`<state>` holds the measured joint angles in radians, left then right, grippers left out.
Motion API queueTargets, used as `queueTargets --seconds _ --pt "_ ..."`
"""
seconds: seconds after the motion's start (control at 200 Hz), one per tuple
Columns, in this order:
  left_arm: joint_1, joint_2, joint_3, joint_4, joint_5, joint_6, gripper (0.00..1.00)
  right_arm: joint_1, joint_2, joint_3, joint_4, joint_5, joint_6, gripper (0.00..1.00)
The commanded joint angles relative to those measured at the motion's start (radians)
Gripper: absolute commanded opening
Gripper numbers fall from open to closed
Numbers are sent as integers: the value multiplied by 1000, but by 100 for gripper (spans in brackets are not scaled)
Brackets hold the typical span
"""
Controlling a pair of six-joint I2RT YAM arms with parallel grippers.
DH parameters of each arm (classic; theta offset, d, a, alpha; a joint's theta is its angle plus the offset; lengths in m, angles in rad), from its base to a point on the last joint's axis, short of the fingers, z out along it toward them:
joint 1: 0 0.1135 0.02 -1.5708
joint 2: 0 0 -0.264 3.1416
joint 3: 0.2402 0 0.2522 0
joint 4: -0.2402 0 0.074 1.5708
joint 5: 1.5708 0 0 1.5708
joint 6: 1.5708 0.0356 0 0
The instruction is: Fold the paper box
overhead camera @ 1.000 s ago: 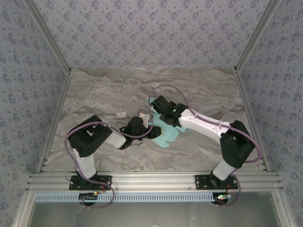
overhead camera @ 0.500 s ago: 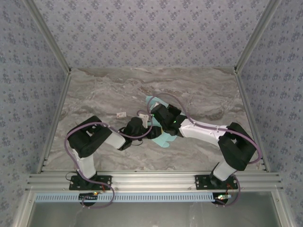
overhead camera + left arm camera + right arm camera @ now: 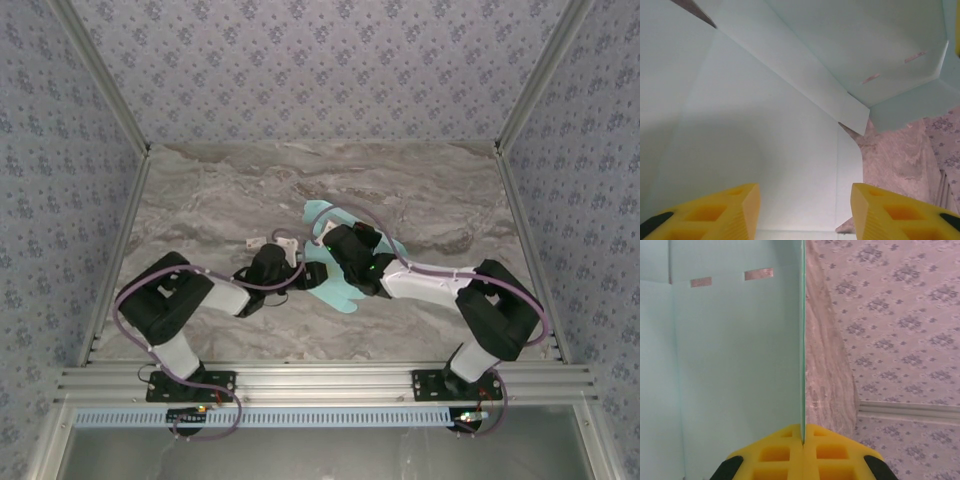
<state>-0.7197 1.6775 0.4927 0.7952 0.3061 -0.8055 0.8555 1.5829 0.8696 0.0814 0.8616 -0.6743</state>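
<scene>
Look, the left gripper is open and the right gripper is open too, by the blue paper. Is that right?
Not quite. The left gripper is open, but the right gripper is shut, pinching the edge of the paper. The right wrist view shows its two fingers pressed together on that edge.

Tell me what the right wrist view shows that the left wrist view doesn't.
Right wrist: the right gripper pinched shut on the edge of the paper box, the sheet seen edge-on, with the patterned wall beyond. Left wrist: the left gripper with its fingers apart and nothing clamped, facing a broad panel and a folded crease of the sheet. Both: the pale turquoise sheet, its two small slots, and the marble table.
</scene>
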Motion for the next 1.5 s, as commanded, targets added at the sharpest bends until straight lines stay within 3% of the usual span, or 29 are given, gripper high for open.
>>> queueTargets --seconds 0.0,0.33,0.525,0.735,0.999,1.314,1.494 --pt "32 -93 -7 -94 11 73 54 -33 -76 64 -190 -128 98 0" --pt "53 -471 91 -543 -58 431 66 -228 -172 412 -872 -758 356 0" --pt "60 -548 237 -738 -61 590 69 -348 -162 563 -1042 -1072 387 0" --pt "87 -438 483 -1001 27 704 71 -483 -169 639 -1091 -1363 399 0" --pt "171 -316 659 -1148 108 761 73 -540 -175 645 -1114 -1496 389 0" --pt "207 -233 686 -1136 162 779 73 -555 -177 640 -1111 -1539 386 0" --pt "207 -256 653 -1090 239 744 61 -564 -165 635 -1096 -1520 416 0"
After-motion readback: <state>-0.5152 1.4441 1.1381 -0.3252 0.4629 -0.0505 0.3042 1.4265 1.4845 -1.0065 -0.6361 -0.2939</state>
